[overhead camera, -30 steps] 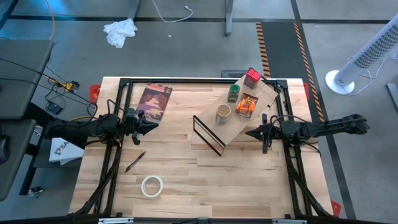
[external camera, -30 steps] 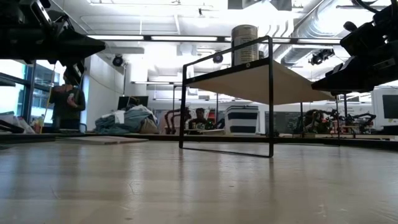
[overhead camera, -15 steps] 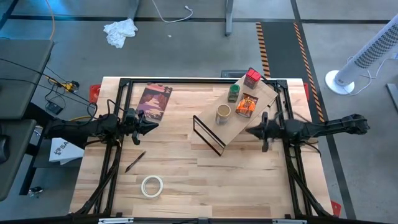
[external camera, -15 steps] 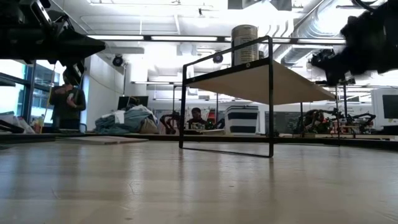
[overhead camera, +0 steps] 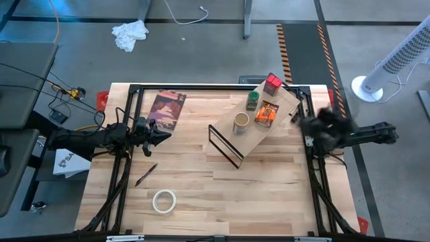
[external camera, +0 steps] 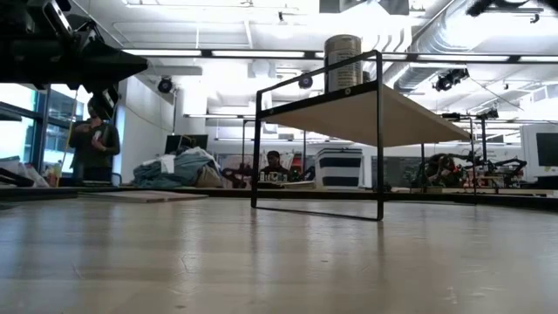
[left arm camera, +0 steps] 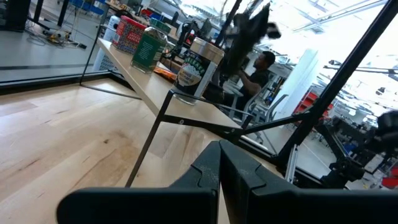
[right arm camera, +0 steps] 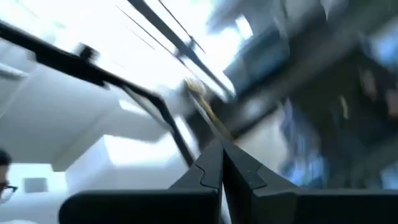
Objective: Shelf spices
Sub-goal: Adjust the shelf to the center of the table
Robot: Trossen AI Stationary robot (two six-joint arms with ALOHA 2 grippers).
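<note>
shelf (overhead camera: 259, 128) at 1 o'clock on counter (overhead camera: 201, 181), 4 spices on top | left pincer (overhead camera: 165, 136) at 9 o'clock, closed, empty | right pincer (right arm camera: 222, 163) at 3 o'clock, closed, empty

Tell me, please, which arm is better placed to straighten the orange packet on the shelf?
Right, probably. The shelf stands on the table's right half, and the right gripper is just beside it, though tipped upward. The left gripper waits across the table, much farther from the orange packet.
</note>
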